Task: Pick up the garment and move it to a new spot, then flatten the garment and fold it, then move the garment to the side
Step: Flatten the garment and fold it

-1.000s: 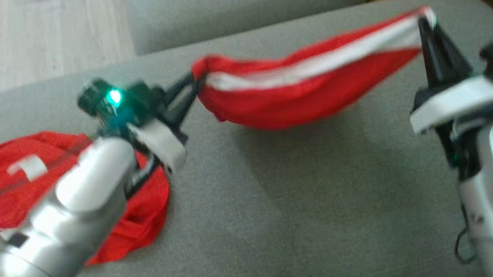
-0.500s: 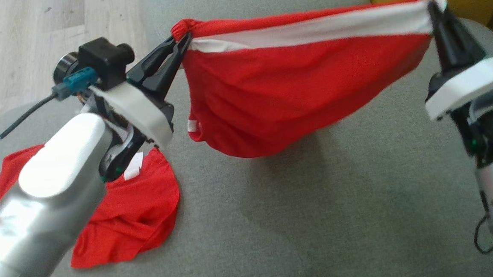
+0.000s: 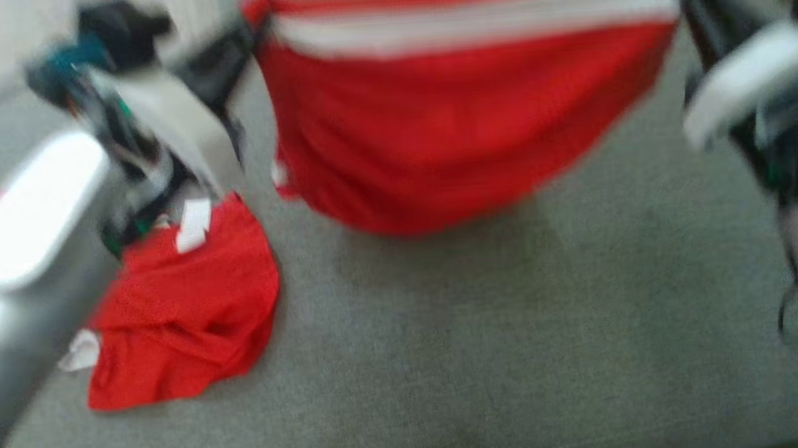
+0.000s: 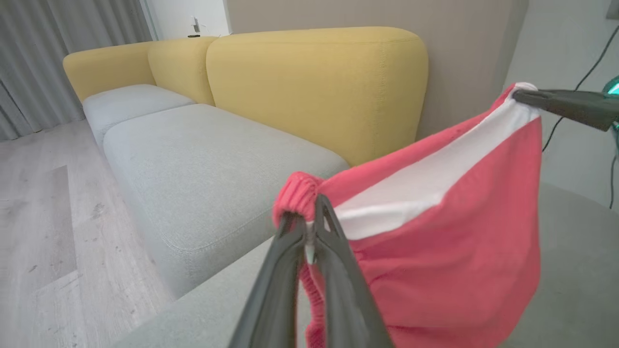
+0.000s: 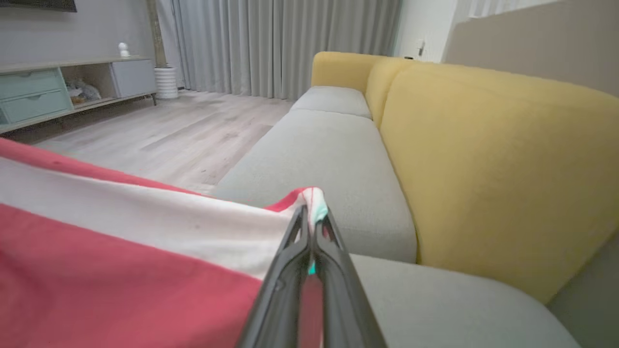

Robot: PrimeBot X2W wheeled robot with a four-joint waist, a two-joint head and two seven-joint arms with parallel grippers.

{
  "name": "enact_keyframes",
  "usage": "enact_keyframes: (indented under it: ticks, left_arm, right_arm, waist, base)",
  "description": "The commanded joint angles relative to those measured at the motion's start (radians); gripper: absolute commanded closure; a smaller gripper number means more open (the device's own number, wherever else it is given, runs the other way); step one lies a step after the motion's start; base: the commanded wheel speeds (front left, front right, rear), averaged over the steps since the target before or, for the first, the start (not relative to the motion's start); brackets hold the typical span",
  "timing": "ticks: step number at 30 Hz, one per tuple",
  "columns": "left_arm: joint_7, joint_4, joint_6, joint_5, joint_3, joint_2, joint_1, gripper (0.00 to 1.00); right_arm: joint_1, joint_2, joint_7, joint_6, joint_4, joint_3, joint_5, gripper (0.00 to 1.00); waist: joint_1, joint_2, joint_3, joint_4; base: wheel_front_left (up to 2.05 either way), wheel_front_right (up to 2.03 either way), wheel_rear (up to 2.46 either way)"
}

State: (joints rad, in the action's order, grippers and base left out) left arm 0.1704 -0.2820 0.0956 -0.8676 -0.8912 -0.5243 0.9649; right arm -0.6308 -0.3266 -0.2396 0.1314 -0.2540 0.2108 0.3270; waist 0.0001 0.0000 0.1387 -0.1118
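Over grey cushion (image 3: 449, 359), garment (image 3: 462, 123) pinched by left end effector (image 4: 309, 231) and right end effector (image 5: 310, 220); red cloth (image 3: 190, 320) below.

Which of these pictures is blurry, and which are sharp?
Head view: smeared all over, the held garment and the spare red garment soft-edged. Left wrist view: crisp, left gripper pinching it. Right wrist view: crisp, right gripper likewise; even light, no glare.
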Motion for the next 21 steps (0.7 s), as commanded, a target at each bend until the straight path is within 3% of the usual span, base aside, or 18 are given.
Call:
enact_keyframes:
  ticks: [1, 5, 12, 16, 21]
  left_arm:
    - [0.012, -0.017, -0.002, 0.008, 0.073, -0.037, 0.132, 1.00]
    - [0.000, -0.139, 0.004, 0.043, 0.103, 0.003, 0.310, 1.00]
    - [-0.189, -0.350, 0.009, 0.109, 0.135, 0.120, 0.516, 1.00]
    - [-0.288, -0.414, 0.024, 0.114, 0.108, 0.166, 0.495, 1.00]
    - [-0.340, -0.436, 0.034, 0.100, 0.018, 0.190, 0.355, 1.00]
  right_arm:
    - [-0.128, -0.008, 0.005, -0.001, -0.007, 0.025, 0.003, 1.00]
    - [-0.373, 0.020, 0.053, -0.001, -0.171, 0.061, 0.001, 1.00]
    - [-0.677, 0.083, 0.309, -0.001, -0.447, 0.026, -0.122, 1.00]
    - [-0.669, 0.109, 0.392, -0.001, -0.568, 0.042, -0.182, 1.00]
    - [-0.556, 0.090, 0.421, -0.001, -0.681, 0.114, -0.169, 1.00]
  waist:
    - [-0.0001, 0.0000, 0.125, -0.006]
    - [-0.0001, 0.0000, 0.217, -0.010]
    - [-0.0001, 0.0000, 0.244, -0.001]
    - [-0.0001, 0.0000, 0.218, 0.004]
    - [-0.0001, 0.0000, 0.179, 0.015]
  base:
    - [0.00, 0.00, 0.00]
    - [0.00, 0.00, 0.00]
    - [0.00, 0.00, 0.00]
    - [0.00, 0.00, 0.00]
    - [0.00, 0.00, 0.00]
